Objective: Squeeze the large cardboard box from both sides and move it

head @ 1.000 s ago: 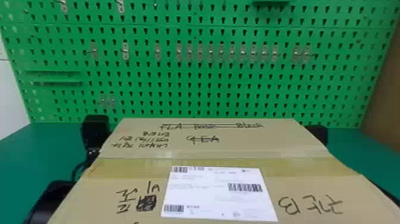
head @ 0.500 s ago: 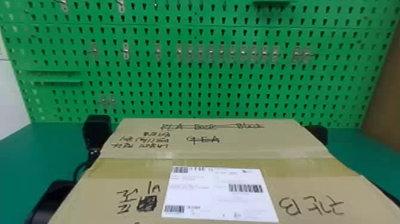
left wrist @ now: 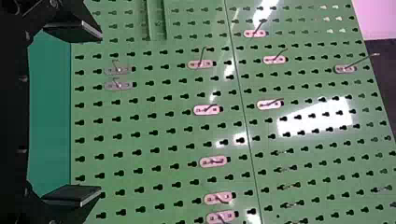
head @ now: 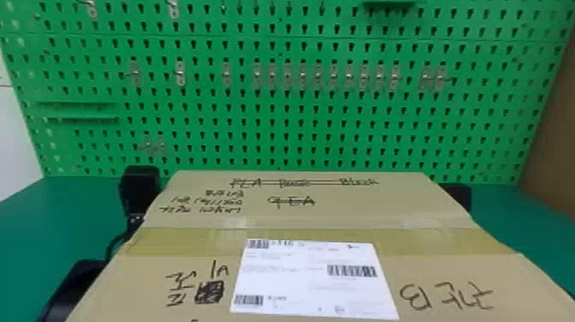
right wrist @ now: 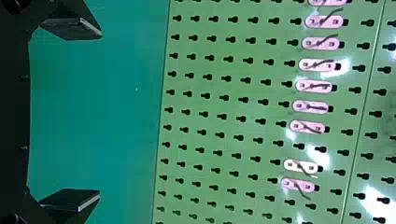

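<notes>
The green pegboard [head: 278, 128] stands upright along the far edge of the green worktop [head: 47, 231]. The large cardboard box [head: 376, 210] spans the middle of the worktop and reaches towards its far edge; whether it rests there or is raised, I cannot tell. The left gripper [head: 140, 186] is beside the box's left side, the right gripper [head: 461, 198] beside its right; contact is unclear. Both have their fingers released, spread wide with nothing between them. A white label [head: 314, 278] lies flat on the box's top, and small metal hooks [head: 303, 77] line the pegboard.
</notes>
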